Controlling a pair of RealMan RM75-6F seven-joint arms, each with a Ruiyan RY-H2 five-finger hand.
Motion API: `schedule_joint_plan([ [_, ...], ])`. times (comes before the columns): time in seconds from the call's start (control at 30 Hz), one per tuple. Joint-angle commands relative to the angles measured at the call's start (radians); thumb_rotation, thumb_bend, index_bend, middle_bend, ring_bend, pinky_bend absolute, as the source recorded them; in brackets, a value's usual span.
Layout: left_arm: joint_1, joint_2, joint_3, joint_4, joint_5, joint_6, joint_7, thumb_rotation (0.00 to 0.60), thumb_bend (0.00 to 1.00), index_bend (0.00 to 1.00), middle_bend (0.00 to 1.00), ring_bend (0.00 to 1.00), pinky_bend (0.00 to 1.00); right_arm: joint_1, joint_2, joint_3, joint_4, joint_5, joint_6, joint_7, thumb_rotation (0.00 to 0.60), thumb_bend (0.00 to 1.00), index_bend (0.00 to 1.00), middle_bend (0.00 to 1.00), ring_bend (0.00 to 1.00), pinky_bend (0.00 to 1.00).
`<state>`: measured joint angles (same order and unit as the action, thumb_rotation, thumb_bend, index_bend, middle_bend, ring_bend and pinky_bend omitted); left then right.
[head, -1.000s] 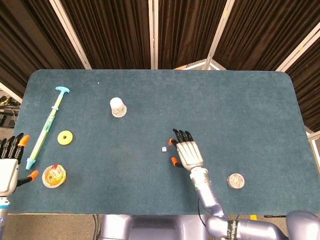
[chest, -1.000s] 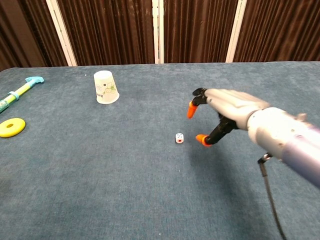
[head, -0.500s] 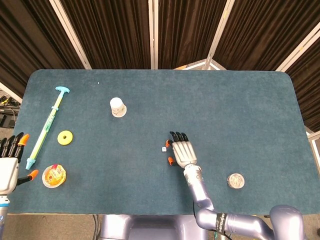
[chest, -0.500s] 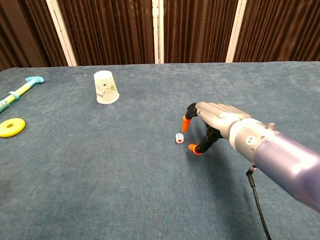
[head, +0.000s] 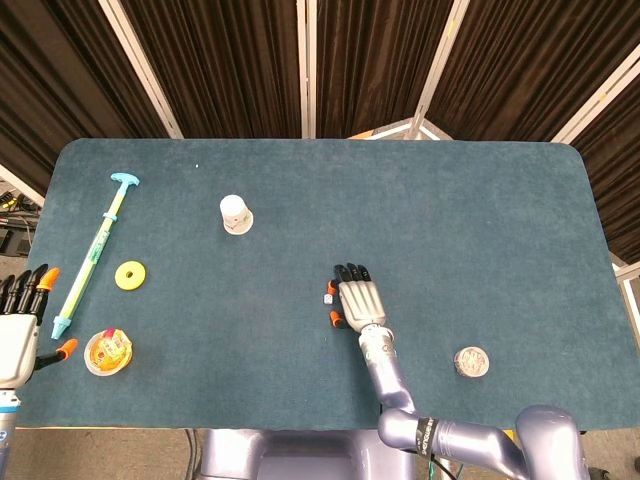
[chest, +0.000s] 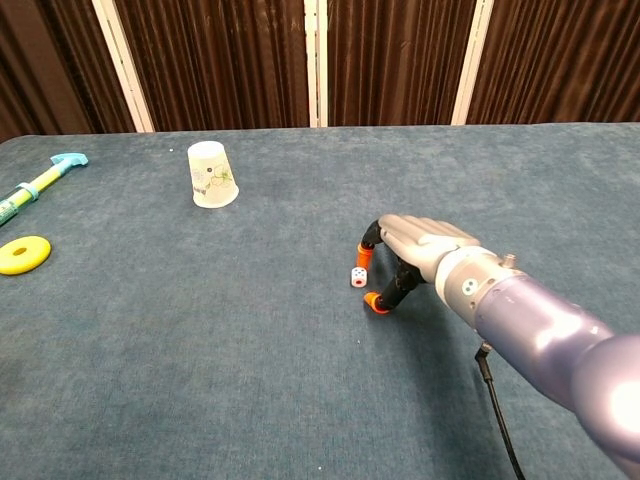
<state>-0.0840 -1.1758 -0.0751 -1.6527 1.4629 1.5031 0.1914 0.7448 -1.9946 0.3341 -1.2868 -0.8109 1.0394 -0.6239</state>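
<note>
My right hand is over the die, fingers spread around it, not gripping yet. Die sits on the table, mid-front. Pinch and lift remain. Left hand idle, open.

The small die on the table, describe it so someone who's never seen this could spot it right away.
Start at the blue-green table and find the right robot hand near its middle. The die lies on the cloth just beside that hand's orange fingertips. It is a tiny white cube with dots, far smaller than the upturned paper cup farther back.
</note>
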Motion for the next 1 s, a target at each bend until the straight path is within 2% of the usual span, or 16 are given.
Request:
schedule_joint_plan([
  [0.03, -0.001, 0.000, 0.000, 0.000, -0.001, -0.001, 0.001, 0.600, 0.04, 0.00, 0.00, 0.00, 0.00, 0.008, -0.011, 0.000, 0.015, -0.001, -0.003, 0.007, 0.600, 0.30, 0.46, 0.12, 0.00, 0.00],
  [0.13, -0.003, -0.001, -0.001, -0.001, -0.004, -0.003, 0.000, 0.600, 0.04, 0.00, 0.00, 0.00, 0.00, 0.015, -0.023, -0.002, 0.030, -0.006, 0.000, 0.012, 0.600, 0.33, 0.48, 0.14, 0.00, 0.00],
  [0.33, -0.005, -0.003, 0.002, 0.002, -0.004, -0.006, 0.003, 0.600, 0.04, 0.00, 0.00, 0.00, 0.00, 0.019, -0.040, -0.008, 0.034, -0.023, 0.020, 0.021, 0.600, 0.46, 0.55, 0.19, 0.00, 0.00],
  [0.57, -0.005, -0.003, 0.003, 0.002, -0.004, -0.003, 0.004, 0.600, 0.04, 0.00, 0.00, 0.00, 0.00, 0.010, -0.009, -0.018, -0.031, -0.059, 0.065, 0.010, 0.600, 0.47, 0.55, 0.19, 0.00, 0.00],
  [0.73, -0.004, -0.003, 0.005, 0.001, -0.001, 0.001, 0.005, 0.600, 0.04, 0.00, 0.00, 0.00, 0.00, -0.009, 0.048, -0.021, -0.102, -0.090, 0.108, 0.000, 0.600, 0.46, 0.53, 0.18, 0.00, 0.00],
  [1.0, 0.000, -0.002, 0.012, -0.003, 0.011, 0.011, 0.016, 0.600, 0.04, 0.00, 0.00, 0.00, 0.00, -0.101, 0.261, -0.023, -0.282, -0.115, 0.191, 0.014, 0.600, 0.45, 0.49, 0.15, 0.00, 0.00],
])
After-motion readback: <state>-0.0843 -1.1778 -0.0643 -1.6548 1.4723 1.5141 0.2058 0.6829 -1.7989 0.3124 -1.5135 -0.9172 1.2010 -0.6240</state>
